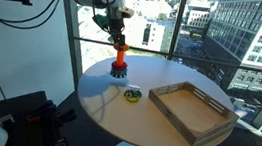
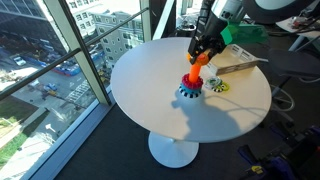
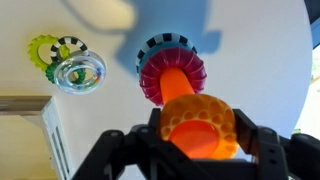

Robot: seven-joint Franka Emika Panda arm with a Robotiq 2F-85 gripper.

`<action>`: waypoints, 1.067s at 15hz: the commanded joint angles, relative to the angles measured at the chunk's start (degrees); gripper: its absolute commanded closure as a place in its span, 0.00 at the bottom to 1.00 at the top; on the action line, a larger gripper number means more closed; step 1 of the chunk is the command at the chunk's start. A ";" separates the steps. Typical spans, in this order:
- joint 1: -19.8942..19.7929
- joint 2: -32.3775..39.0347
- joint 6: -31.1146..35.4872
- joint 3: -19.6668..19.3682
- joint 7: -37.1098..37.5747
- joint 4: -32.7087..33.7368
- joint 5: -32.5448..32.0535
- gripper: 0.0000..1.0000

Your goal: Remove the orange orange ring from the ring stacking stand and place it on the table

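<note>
Evidently the orange ring (image 3: 198, 122) is clamped between the jaws of the gripper (image 3: 200, 128), at the top of the peg of the ring stacking stand (image 3: 168, 75); whether it is clear of the peg cannot be told; a straight vertical lift is advised, then a sideways carry to bare table (image 3: 265, 60), kept away from the yellow-green ring (image 3: 75, 68); release should be made low.

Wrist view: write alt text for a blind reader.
Two dark fingers grip a bumpy orange ring over the ring stacking stand, which carries a pink ring. A yellow-green ring lies on the pale table nearby.
</note>
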 commanded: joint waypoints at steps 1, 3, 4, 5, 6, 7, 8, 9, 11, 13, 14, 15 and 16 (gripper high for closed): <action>-1.08 -1.87 -1.74 1.00 -0.40 -0.04 1.28 0.54; -1.10 -2.08 -1.79 1.06 -0.52 -0.07 1.41 0.54; -1.11 -2.22 -1.81 1.09 -0.58 -0.11 1.51 0.54; -1.12 -2.31 -1.84 1.13 -0.63 -0.12 1.64 0.54; -1.12 -2.41 -1.84 1.16 -0.65 -0.15 1.83 0.54; -1.11 -2.51 -1.83 1.18 -0.64 -0.16 1.84 0.54; -1.11 -2.66 -1.86 1.20 -0.65 -0.18 1.86 0.54; -1.13 -2.79 -1.91 1.24 -0.72 -0.16 1.91 0.53; -1.18 -2.99 -2.02 1.30 -0.90 -0.12 2.08 0.50; -1.18 -3.04 -2.15 1.33 -0.85 -0.03 2.12 0.45; -1.19 -3.07 -2.23 1.33 -0.83 0.02 2.11 0.48; -1.19 -3.05 -2.32 1.35 -0.83 0.08 2.12 0.49; -1.18 -3.03 -2.40 1.34 -0.75 0.12 2.05 0.33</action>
